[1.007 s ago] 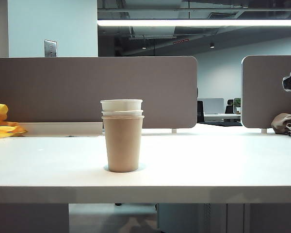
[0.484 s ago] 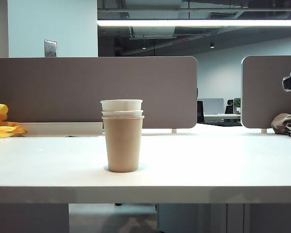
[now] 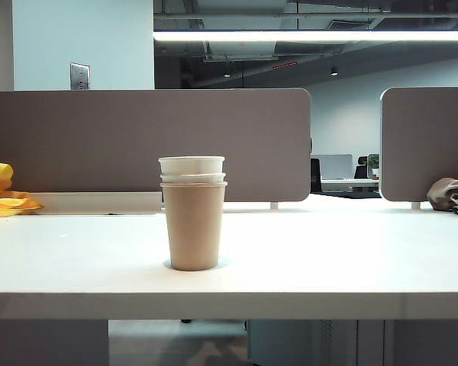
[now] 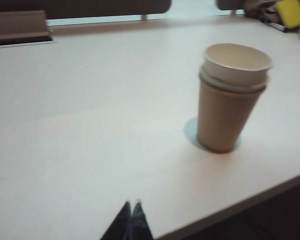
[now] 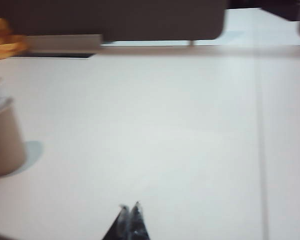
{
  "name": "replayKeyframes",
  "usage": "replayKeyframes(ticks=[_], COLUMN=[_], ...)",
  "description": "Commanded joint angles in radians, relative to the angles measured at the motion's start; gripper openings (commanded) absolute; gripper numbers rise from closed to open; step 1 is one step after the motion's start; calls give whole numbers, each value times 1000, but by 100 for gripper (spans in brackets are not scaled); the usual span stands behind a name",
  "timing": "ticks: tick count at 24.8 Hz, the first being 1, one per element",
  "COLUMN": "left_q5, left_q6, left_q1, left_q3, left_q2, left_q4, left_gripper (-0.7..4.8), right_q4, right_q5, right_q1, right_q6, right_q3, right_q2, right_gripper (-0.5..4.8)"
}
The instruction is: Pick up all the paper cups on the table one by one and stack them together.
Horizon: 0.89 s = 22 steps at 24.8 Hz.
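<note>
The paper cups (image 3: 194, 213) stand as one stack in the middle of the white table (image 3: 328, 259): a tan cup (image 4: 224, 117) outermost, with two white cups nested in it, only their rims and upper walls showing (image 4: 236, 62). In the right wrist view the stack (image 5: 4, 142) sits at the picture's edge, partly cut off. My left gripper (image 4: 132, 204) is shut and empty above the table near its front edge, well apart from the stack. My right gripper (image 5: 129, 207) is shut and empty over bare table. Neither gripper shows in the exterior view.
Grey partition panels (image 3: 145, 141) run along the table's back edge, with a second panel (image 3: 427, 141) at the right. A yellow cloth (image 3: 1, 194) lies at the far left, and a bundle of brown and yellow things (image 3: 452, 194) at the far right.
The dark gripper parts seen at the left and right edges of the exterior view have swung out of that view. The cup stack has not moved.
</note>
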Motion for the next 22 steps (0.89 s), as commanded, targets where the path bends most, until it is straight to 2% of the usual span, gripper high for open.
replayKeyframes(ticks=[1,7,11,22], left_q5=[4,6,4,5], left_q6=[8,8,8,8], left_q1=[63,180,246,257], left_q3=[-2,-2,-2,-2], left_q2=[0,0,0,0], left_q4=[8,8,8,8], left_gripper=[-5,-5,-5,-5], right_q4=[11,11,11,11], right_q5=[0,0,0,0], right_q1=[-79,-216,-272,-285], right_q6=[-3,-3,-3,-3], right_q3=[-5,-5,-5,-5], right_q2=[0,0,0,0], right_gripper=[-5,-5,-5,-5])
